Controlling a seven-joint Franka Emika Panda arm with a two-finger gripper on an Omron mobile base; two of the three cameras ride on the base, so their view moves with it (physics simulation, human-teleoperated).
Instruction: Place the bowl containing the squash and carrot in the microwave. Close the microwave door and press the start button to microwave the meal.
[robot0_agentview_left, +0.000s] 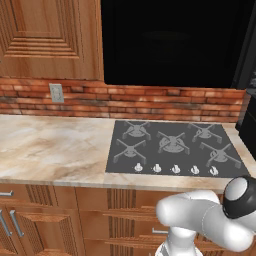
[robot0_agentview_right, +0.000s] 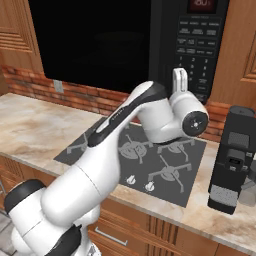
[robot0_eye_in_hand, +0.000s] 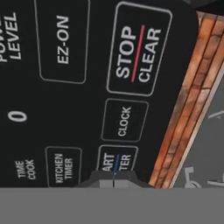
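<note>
Microwave (robot0_agentview_right: 190, 45) keypad reads STOP/CLEAR (robot0_eye_in_hand: 138, 54), EZ-ON, CLOCK, KITCHEN TIMER, TIME COOK. Pincer (robot0_eye_in_hand: 113, 177) clenched, tips together against the half-hidden start button (robot0_eye_in_hand: 117, 159).

arm: raised, reaching forward | wrist: bent upward | end effector (robot0_eye_in_hand: 113, 176): fingertips together, closed

The microwave (robot0_agentview_right: 150, 45) hangs black above the hob, its door (robot0_agentview_right: 95, 45) shut and dark. Its keypad (robot0_agentview_right: 197, 47) of white-lettered buttons sits right of the door, below a red display (robot0_agentview_right: 201, 5). Up close, the START button (robot0_eye_in_hand: 117, 161) lies under CLOCK.
</note>
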